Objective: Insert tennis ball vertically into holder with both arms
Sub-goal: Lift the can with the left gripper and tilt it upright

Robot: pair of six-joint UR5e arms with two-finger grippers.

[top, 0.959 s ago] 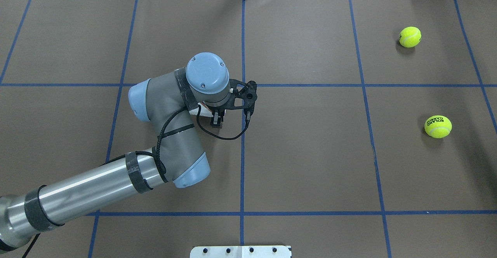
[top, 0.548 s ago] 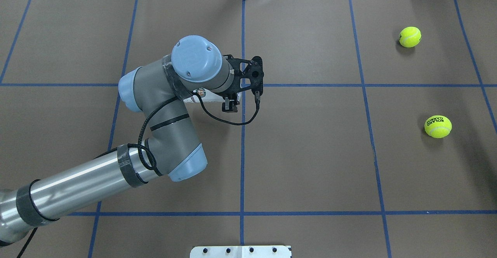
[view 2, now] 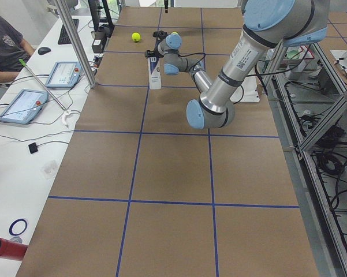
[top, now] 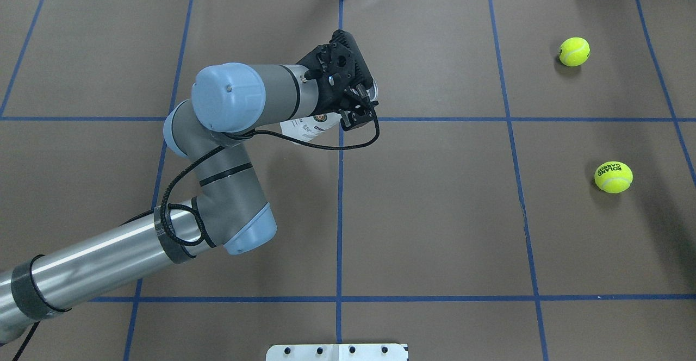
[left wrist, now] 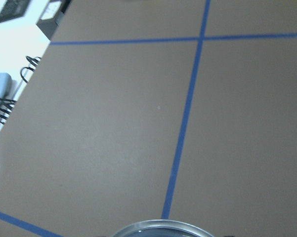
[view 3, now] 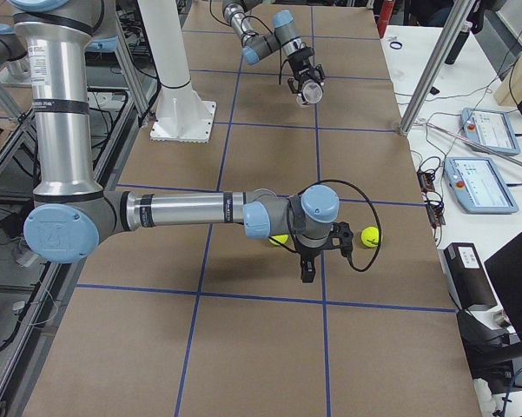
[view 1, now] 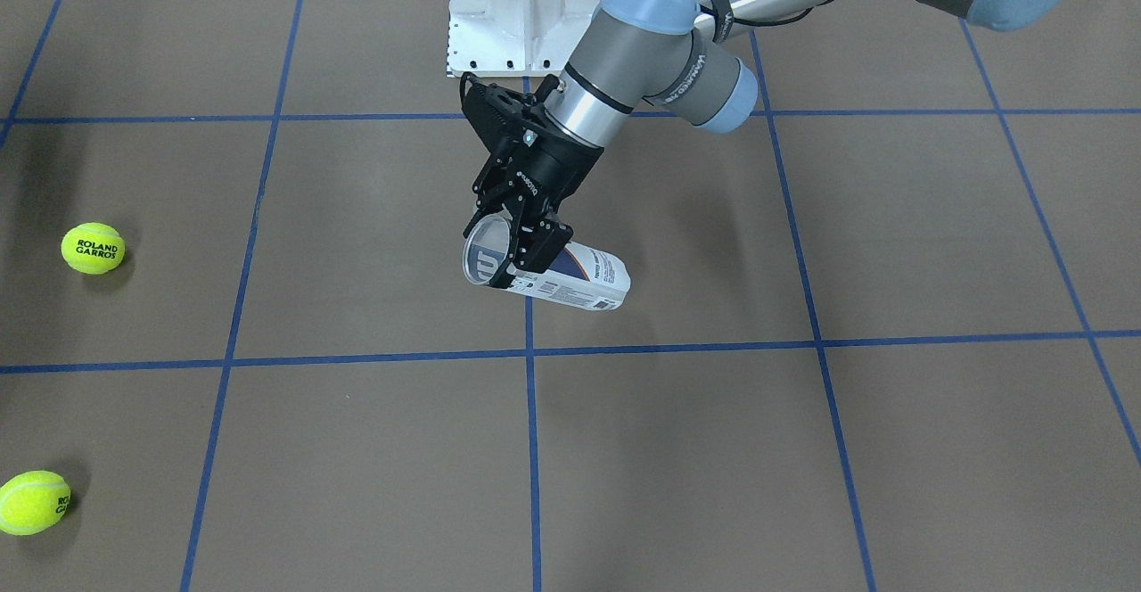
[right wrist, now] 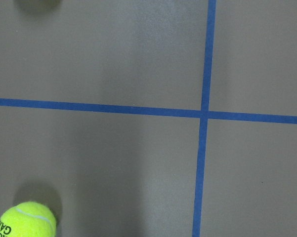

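Note:
My left gripper (view 1: 521, 258) is shut on the holder (view 1: 570, 280), a clear can with a white and navy label. It grips near the open end, and the can hangs tilted over the table's middle. The gripper (top: 348, 113) and the can's label (top: 310, 127) also show in the overhead view, and the can's rim (left wrist: 160, 229) in the left wrist view. Two yellow tennis balls (top: 574, 51) (top: 613, 177) lie on the table's right side. My right gripper (view 3: 308, 261) hovers near them; it is open. One ball (right wrist: 24, 219) shows in the right wrist view.
The white robot base (view 1: 521, 12) stands at the table's near edge. Blue tape lines grid the brown table. Beyond the far edge stand metal posts (view 2: 75, 43) and a side table with tablets (view 2: 23, 107), where an operator (view 2: 6, 46) sits.
My left wrist has swung toward the far side and turned over, tipping the held can up from lying flat. The balls have not moved.

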